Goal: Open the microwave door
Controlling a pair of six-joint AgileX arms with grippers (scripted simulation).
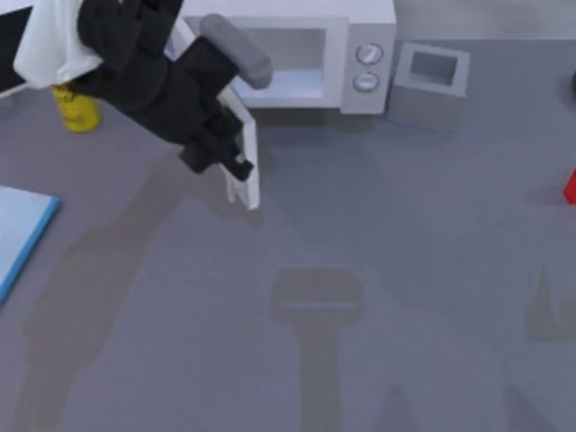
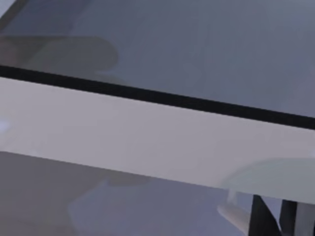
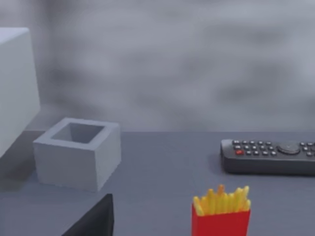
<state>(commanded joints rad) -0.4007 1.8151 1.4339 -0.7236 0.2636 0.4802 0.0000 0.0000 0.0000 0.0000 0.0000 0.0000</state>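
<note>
Looking down from above, the microwave (image 1: 297, 54) stood at the far edge of the table (image 1: 378, 270), left of centre, and the microwave door (image 1: 245, 153) was swung well out toward the near side, its long edge running away from the cavity, hinged on the left. My left gripper (image 1: 225, 157) sat against that door's outer end, just on its left, so any further swing would carry the panel leftward and away from the opening; whether the fingers were clamped on the panel or merely resting against it I could not tell, since the arm's black body covered them. A yellow bottle (image 1: 76, 108) and a blue sheet (image 1: 22, 229) lay left of the arm, a small grey cube (image 1: 430, 81) right of the microwave. My right arm was out of sight from above. In the left wrist view, the door's pale edge (image 2: 147, 132) filled the picture close up, with only dark finger parts cut off at a corner. In the right wrist view, the cube, a remote (image 3: 270, 156) and a box of fries (image 3: 221, 216) showed; the door did not.
</note>
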